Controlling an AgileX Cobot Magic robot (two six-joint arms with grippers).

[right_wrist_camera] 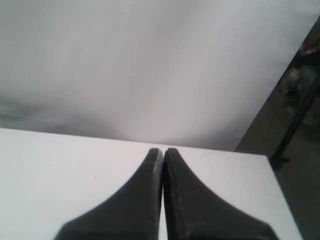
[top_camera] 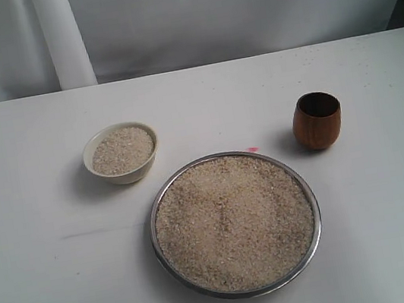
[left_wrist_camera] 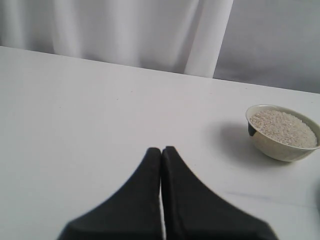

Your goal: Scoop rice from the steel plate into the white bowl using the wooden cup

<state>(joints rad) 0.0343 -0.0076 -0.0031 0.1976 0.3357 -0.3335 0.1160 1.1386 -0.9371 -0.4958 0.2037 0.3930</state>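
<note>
The steel plate (top_camera: 304,181) lies at the front middle of the table, heaped with rice (top_camera: 232,220). The white bowl (top_camera: 93,144) stands behind it to the left and holds rice too; it also shows in the left wrist view as the white bowl (left_wrist_camera: 280,150). The wooden cup (top_camera: 318,125) stands upright to the right of the plate, dark inside. Neither arm shows in the exterior view. My left gripper (left_wrist_camera: 162,149) is shut with nothing in it, well away from the bowl. My right gripper (right_wrist_camera: 163,150) is shut and empty over bare table.
A small pink mark (top_camera: 253,149) lies on the white table (top_camera: 42,261) just behind the plate's rim. White cloth (top_camera: 241,7) hangs behind the table. The table's far corner (right_wrist_camera: 265,157) and a dark stand (right_wrist_camera: 295,125) show in the right wrist view.
</note>
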